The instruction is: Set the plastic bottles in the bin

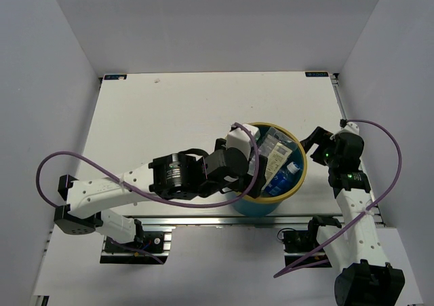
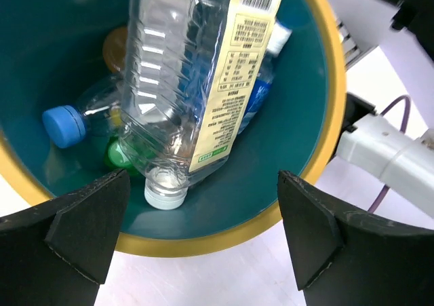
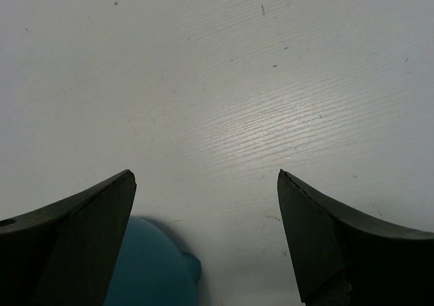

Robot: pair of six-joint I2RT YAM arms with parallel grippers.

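The bin (image 1: 302, 165) is a round teal bucket with a yellow rim, standing at the table's near edge between the arms. Inside it lie several plastic bottles. A large clear square one with a cream label (image 2: 183, 82) leans cap down, free of the fingers. Around it are a clear blue-capped bottle (image 2: 64, 125), a green one (image 2: 119, 155), an orange one (image 2: 115, 45) and a blue-labelled one (image 2: 261, 92). My left gripper (image 2: 203, 177) hangs open over the bin's left rim (image 2: 325, 116), holding nothing. My right gripper (image 3: 205, 176) is open above bare table, just right of the bin wall (image 3: 149, 272).
White walls enclose the table on three sides. An aluminium rail (image 1: 203, 221) runs along the near edge below the bin. Purple cables (image 1: 81, 158) loop from both arms. The right arm's white link (image 2: 390, 157) shows beyond the bin.
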